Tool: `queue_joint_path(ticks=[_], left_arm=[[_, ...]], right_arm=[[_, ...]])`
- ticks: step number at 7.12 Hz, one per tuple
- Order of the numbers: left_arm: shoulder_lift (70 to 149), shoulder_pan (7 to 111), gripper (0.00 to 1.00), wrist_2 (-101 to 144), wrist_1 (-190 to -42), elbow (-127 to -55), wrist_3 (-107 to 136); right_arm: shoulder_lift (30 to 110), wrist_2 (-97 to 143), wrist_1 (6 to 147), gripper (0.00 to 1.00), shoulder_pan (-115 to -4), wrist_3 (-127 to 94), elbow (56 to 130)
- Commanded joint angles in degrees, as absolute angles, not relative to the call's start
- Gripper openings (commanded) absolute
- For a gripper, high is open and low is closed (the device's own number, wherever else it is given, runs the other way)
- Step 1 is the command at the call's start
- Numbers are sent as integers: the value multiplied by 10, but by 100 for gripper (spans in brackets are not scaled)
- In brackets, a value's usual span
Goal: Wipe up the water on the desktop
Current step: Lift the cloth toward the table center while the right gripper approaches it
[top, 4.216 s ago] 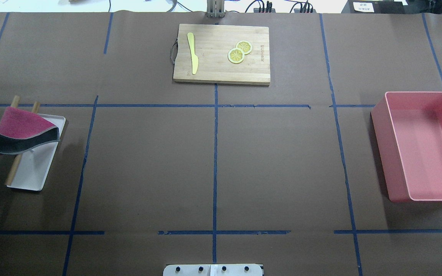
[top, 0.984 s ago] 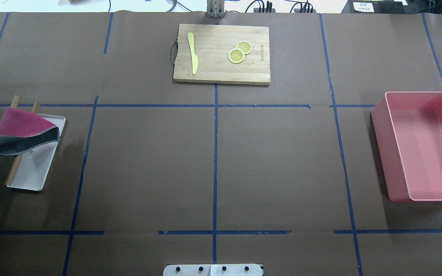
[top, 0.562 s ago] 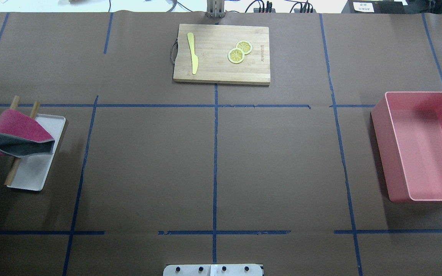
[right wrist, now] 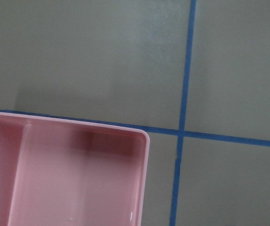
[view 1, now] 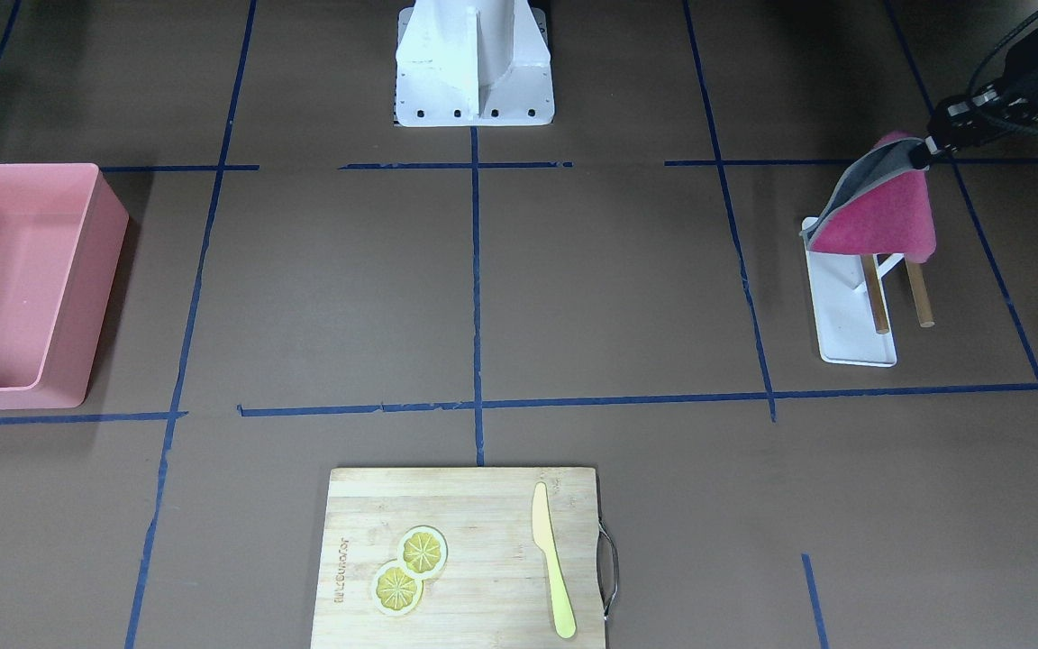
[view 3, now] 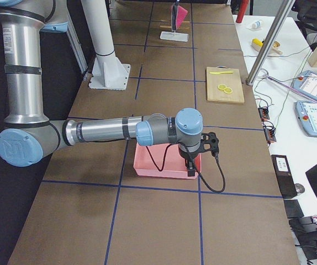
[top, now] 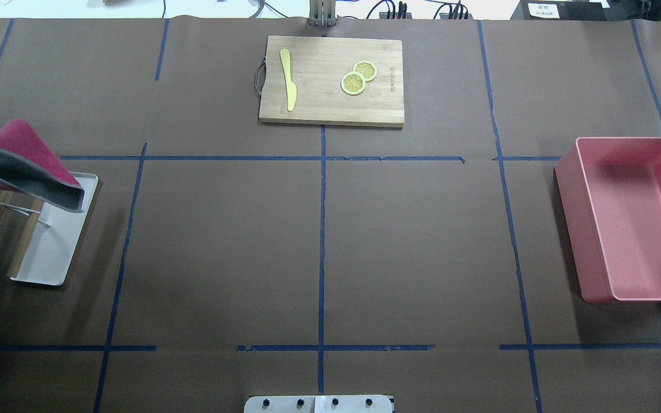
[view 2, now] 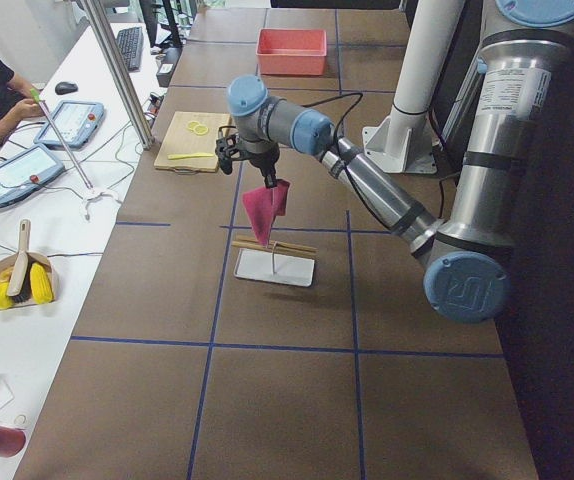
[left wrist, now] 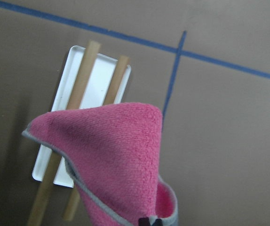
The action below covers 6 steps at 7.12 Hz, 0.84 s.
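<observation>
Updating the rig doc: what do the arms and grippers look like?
Both the left arm and right arm are silver tubes with light-blue joint caps and printed labels on the thick links. The left gripper and right gripper are black, with black cables looping off the wrists.

Pink bin (right wrist: pixel 109 148) corner on the desktop (right wrist: pixel 92 56), blue tape (right wrist: pixel 187 70) crossing beside it

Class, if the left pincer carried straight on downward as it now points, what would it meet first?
Probably the wooden rods over the white tray: the left pincer hangs above them, its pink cloth dangling between. Depth is unclear.
</observation>
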<state>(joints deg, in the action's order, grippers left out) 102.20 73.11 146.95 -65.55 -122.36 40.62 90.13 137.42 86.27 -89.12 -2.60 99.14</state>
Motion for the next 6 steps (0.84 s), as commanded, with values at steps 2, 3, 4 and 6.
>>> queue_joint_path(ticks=[2,3,4,6], left_arm=[[1105,735,0,1476,-624,-1216,457],[1118,716,0,1498,-695,-1195,533],[1118,698,0,1499,-806,-1173,626],[1120,654,0,1465,-997,-1117,778]], right_arm=[[862,1397,840,100,-813,-166,1075],[844,1398,838,100,-775,-236,1103],[837,1397,792,100,-727,-290,1115],[811,1368,686,100,-647,-414,1115]])
